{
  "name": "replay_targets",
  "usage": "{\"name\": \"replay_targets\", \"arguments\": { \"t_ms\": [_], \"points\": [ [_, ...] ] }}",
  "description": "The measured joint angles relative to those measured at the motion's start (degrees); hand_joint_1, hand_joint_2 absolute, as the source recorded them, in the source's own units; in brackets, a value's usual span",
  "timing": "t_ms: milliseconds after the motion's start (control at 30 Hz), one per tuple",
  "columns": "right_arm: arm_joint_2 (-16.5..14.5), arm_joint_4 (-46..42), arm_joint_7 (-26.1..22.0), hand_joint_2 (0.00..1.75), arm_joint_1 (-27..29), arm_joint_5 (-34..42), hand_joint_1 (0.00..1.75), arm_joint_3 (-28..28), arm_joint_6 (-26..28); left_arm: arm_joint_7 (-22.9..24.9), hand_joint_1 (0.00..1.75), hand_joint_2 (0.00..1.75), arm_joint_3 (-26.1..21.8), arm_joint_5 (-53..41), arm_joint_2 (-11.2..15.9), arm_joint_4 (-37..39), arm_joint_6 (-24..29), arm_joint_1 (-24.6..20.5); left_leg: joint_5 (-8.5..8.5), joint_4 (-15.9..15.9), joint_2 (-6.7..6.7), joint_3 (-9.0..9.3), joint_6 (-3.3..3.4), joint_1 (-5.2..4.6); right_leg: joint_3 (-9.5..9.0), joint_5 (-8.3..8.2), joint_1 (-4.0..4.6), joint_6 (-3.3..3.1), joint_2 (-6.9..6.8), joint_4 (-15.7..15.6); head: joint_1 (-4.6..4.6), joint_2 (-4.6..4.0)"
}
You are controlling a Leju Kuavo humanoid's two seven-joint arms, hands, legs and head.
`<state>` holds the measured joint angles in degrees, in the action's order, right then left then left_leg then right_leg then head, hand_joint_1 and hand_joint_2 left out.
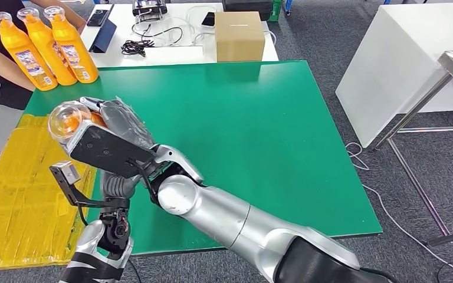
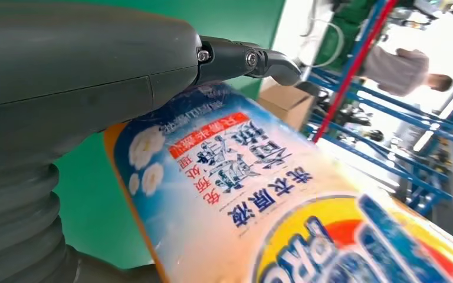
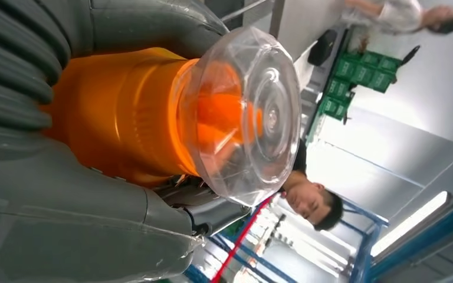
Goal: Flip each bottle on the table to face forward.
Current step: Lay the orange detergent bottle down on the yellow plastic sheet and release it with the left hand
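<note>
An orange bottle (image 1: 71,121) is held up above the near left part of the green table (image 1: 259,135), its clear domed cap (image 1: 65,118) turned toward the robot and to the left. In the right wrist view the cap (image 3: 245,115) and the orange neck (image 3: 124,112) are seen close, with grey fingers (image 3: 147,26) wrapped around the neck on both sides. In the left wrist view the bottle's blue and white label (image 2: 242,194) is seen close, with a dark finger (image 2: 253,59) laid over its edge and the thick grey thumb (image 2: 82,65) beside it.

The bottle is gripped by the right hand (image 1: 118,127), whose arm is brought across from the lower right, bent at the elbow, the wrist reaching over to the left side of the table. The left hand (image 2: 65,118) is open beside the labelled body of the same bottle; in the head view its forearm (image 1: 103,236) is raised steeply from below, plainly seen at the lower left.

Three more orange bottles (image 1: 44,47) are stood upright in a row at the far left corner of the table, touching one another, labels facing forward. A person's arm (image 1: 0,62) is seen just behind them. A yellow sheet (image 1: 17,194) is laid beside the table's left edge. A cardboard box (image 1: 239,35) and black cables (image 1: 135,46) are set on the white table (image 1: 177,56) beyond.
</note>
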<state>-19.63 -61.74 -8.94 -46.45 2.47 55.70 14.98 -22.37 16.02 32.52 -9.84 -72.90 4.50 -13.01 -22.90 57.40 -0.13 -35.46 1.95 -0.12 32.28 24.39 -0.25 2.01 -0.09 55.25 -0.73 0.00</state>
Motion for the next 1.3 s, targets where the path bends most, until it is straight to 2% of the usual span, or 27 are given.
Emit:
{"name": "replay_targets", "arguments": {
  "t_ms": [600,733,1033,1300],
  "points": [
    [0.00,-0.53,0.03,1.75,0.05,0.39,1.75,-1.56,0.03,-2.75,0.00,1.75,0.11,-4.72,-0.03,-2.58,-0.51,1.63,0.02,0.00,0.00,0.01,-0.04,0.03,0.01,0.00,0.02,0.00,0.00,0.00,-0.01,0.00],
    [0.00,-0.51,0.33,1.75,0.58,2.35,1.75,-1.49,0.91,-3.79,0.00,1.75,0.54,-6.44,-0.15,-2.96,-0.73,1.19,0.03,0.00,-0.01,0.00,-0.05,0.03,0.00,0.00,0.02,0.00,0.00,0.00,-0.01,0.00],
    [0.00,-0.17,-0.23,1.75,1.17,6.82,1.75,-1.40,2.93,-7.34,0.00,1.75,1.63,-12.97,-0.24,-3.37,2.31,0.56,0.03,0.00,0.00,0.00,-0.05,0.03,0.01,0.00,0.02,0.00,0.00,0.00,-0.02,0.00],
    [0.00,0.30,-1.08,1.75,1.12,9.99,1.75,-1.40,3.20,-8.40,0.00,1.75,2.21,-15.24,-0.24,-3.38,2.95,0.56,0.03,0.00,0.00,0.00,-0.05,0.03,0.01,0.00,0.02,0.00,0.00,0.00,-0.02,0.00]
  ]
}}
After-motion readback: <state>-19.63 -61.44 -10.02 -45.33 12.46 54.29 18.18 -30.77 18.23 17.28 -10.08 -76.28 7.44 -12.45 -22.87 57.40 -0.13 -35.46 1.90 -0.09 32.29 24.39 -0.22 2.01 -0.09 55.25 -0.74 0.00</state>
